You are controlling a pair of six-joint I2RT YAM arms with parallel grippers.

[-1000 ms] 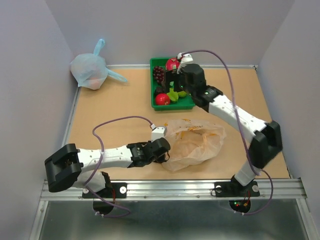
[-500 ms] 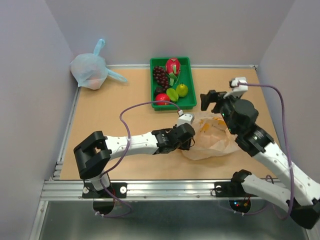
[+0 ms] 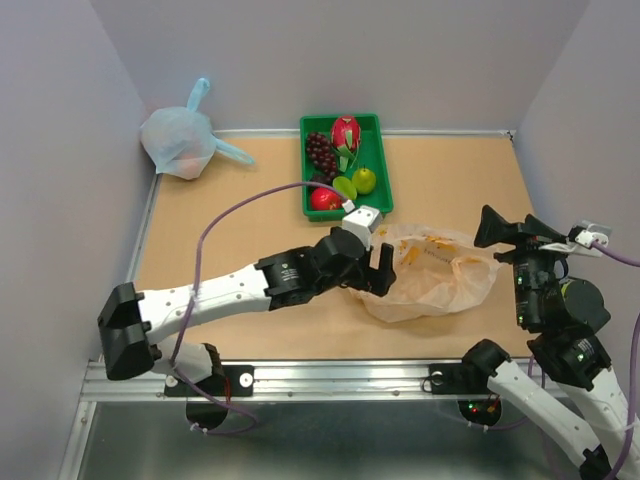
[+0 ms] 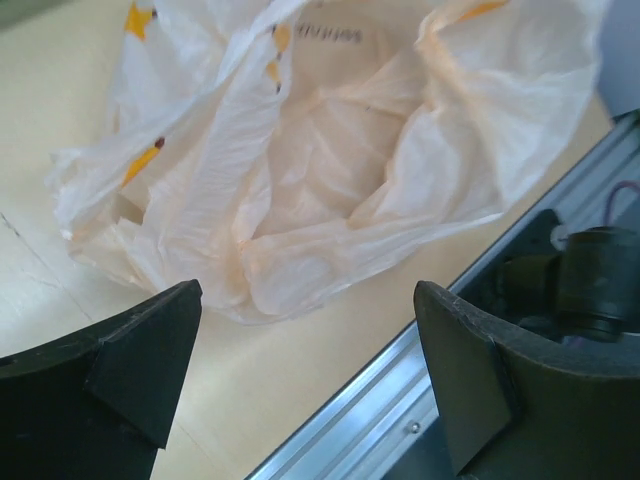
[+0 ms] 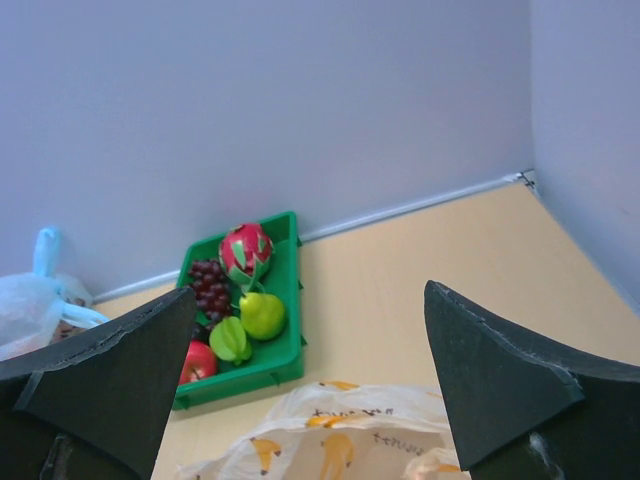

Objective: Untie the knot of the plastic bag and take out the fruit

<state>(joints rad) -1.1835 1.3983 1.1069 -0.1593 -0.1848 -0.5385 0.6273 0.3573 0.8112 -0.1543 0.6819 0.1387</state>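
Observation:
The peach-orange plastic bag [image 3: 432,278] lies crumpled and slack on the board; in the left wrist view the plastic bag [image 4: 330,170] gapes open with nothing seen inside. My left gripper [image 3: 383,272] hangs at the bag's left edge, open and empty [image 4: 305,370]. The fruit lies in the green tray [image 3: 377,205]: dragon fruit [image 5: 245,250], grapes [image 5: 205,285], a green pear [image 5: 262,315], a green star-shaped piece [image 5: 230,340] and a red apple [image 5: 198,362]. My right gripper [image 3: 512,232] is raised to the right of the bag, open and empty [image 5: 310,380].
A pale blue knotted bag [image 3: 180,142] sits in the far left corner. The metal rail [image 4: 420,400] runs along the near edge, close to the peach bag. Grey walls close in the board on three sides.
My left gripper carried the bag to the right, then opened and let go of it. My right arm pulled back from the tray to the near right, still open.

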